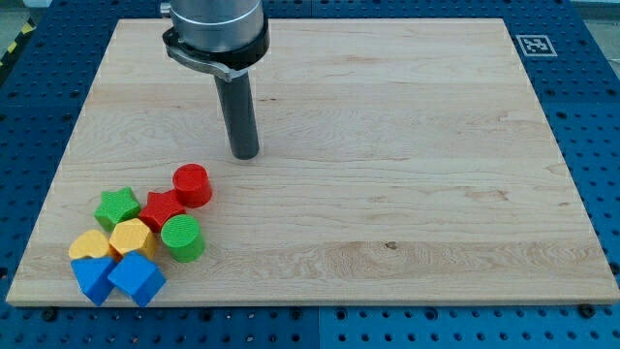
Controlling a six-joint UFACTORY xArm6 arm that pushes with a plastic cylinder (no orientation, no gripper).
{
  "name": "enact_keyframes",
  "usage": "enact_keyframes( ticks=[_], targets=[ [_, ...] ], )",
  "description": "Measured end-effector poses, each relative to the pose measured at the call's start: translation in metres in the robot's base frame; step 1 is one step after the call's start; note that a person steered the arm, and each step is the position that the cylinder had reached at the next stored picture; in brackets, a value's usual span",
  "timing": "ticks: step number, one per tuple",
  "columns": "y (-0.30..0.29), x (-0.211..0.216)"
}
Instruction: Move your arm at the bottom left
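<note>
My tip (246,155) rests on the wooden board (407,145) left of centre, above and right of a cluster of blocks at the view's bottom left. Nearest to it is a red cylinder (192,184), a short gap below and left of the tip. Below that lie a red star (161,208), a green star (117,206) and a green cylinder (181,237). Further down sit two yellow blocks (132,237) (89,244) and two blue blocks (136,278) (92,278), packed together near the board's bottom left corner.
The arm's grey body (214,29) hangs over the board's top edge. A black and white marker tag (534,45) sits at the board's top right corner. Blue perforated table surface (601,116) surrounds the board.
</note>
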State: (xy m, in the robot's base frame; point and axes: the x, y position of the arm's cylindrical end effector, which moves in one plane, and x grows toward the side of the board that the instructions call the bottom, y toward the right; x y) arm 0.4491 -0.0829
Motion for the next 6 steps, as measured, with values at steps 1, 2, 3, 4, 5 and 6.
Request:
enact_keyframes(
  ticks=[1, 2, 3, 4, 5, 6],
  targets=[
    [-0.002, -0.001],
    [-0.052, -0.005],
    [-0.144, -0.019],
    [-0.221, -0.018],
    [-0.222, -0.014],
    [-0.222, -0.001]
  ],
)
